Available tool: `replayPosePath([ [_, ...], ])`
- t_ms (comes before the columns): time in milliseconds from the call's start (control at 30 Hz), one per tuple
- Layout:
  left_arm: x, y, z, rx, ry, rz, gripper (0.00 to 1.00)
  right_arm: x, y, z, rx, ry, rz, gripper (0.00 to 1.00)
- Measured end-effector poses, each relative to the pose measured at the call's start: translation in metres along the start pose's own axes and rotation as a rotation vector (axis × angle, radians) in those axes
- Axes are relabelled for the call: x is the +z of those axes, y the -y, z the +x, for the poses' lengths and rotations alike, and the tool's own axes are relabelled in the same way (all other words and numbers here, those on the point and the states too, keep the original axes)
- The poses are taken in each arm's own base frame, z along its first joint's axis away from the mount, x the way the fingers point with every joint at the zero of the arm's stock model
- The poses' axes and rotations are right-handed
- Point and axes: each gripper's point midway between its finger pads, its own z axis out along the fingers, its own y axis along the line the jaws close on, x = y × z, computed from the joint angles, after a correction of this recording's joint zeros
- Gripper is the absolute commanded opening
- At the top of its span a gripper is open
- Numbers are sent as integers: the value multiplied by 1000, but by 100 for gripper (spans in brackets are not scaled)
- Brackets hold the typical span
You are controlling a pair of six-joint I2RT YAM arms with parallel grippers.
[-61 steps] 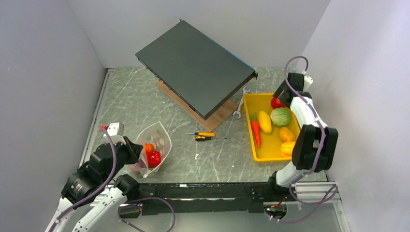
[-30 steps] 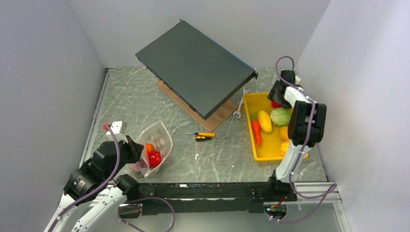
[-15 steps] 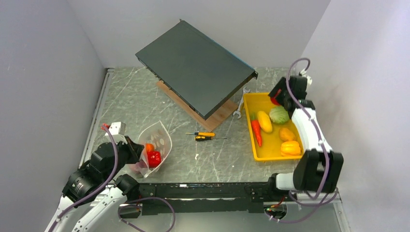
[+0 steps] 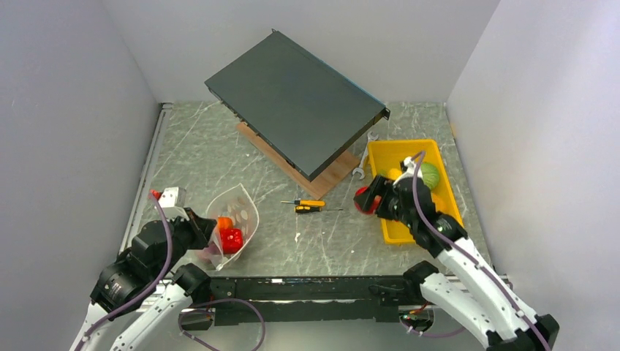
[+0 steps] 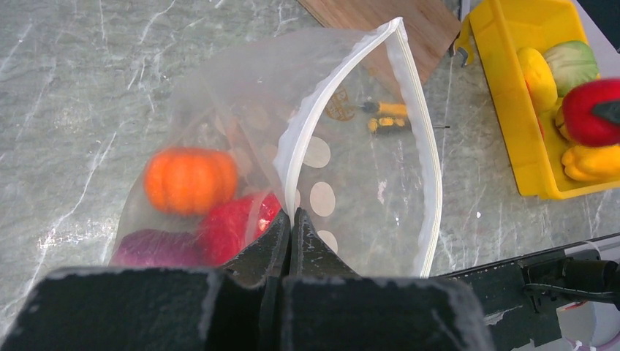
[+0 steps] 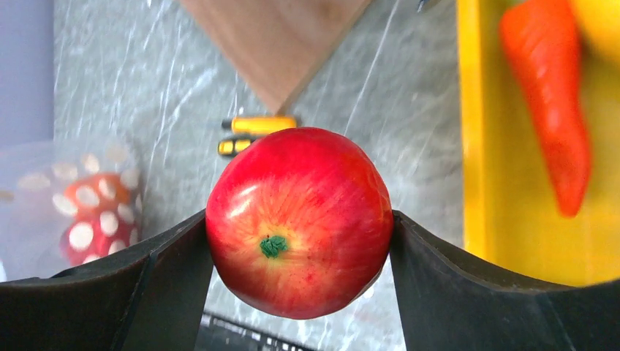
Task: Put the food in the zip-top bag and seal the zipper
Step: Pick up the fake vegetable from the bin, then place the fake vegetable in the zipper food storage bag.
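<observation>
- Far left, the left jaws are pinched fully together on the near lip of the zip-top bag point(image 4: 232, 219), holding it up so the mouth gapes toward the middle of the bench point(image 4: 219, 146).
- Inside the dotted bag, just beyond those jaws, lie three pieces of the food, close together: an orange pumpkin point(image 5: 190, 179), a red pepper point(image 5: 237, 223) and a purple piece point(image 5: 150, 248).
- The zipper point(image 5: 422, 146) runs unsealed along the open mouth, its two strips bowed well apart.
- At centre, a yellow-handled screwdriver point(image 4: 310, 205) lies on the bench, near a dark flat panel point(image 4: 292, 102) propped on a wooden board point(image 4: 325, 179).
- Right of the screwdriver, the right jaws are spread as wide as a red apple point(image 6: 298, 219) and clamped on it, one finger on each flank.
- The apple hangs above the bench, just left of the yellow tray point(image 4: 409, 150) and well apart from the bag.
- In the tray lie an orange carrot point(image 6: 548, 110), a green cabbage point(image 4: 430, 175) and yellow pieces point(image 5: 592, 162).
</observation>
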Motion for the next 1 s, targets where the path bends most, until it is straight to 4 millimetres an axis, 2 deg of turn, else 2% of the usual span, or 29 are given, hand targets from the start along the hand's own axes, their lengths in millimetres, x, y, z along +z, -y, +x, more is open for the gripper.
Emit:
replayPosePath([
  [167,-1,0,0,4,6,6,0,-12,1,68,20,-133,-72,0],
  [267,-2,0,-1,2,14,11,0,-26,-6,106,-33,-220,-162,0],
  [367,-2,0,-1,1,15,12,0,-44,-27,116,-93,-234,-292,0],
  [500,-2,0,-1,1,14,12,0,-68,-60,119,-186,-251,-468,0],
  [567,-2,0,-1,1,14,12,0,-79,-77,128,-247,-288,-541,0],
  [733,-2,0,-1,1,15,11,0,-122,-140,171,-510,-377,-737,0],
  [800,-2,0,-1,1,15,11,0,-144,-176,190,-630,-378,-814,0],
  [867,-2,0,-1,1,14,10,0,-156,-211,204,-705,-364,-862,0],
  [933,-1,0,-1,2,11,8,0,-156,-249,211,-757,-323,-875,0],
  [1000,-1,0,0,3,8,6,0,-146,-282,213,-795,-261,-853,7],
])
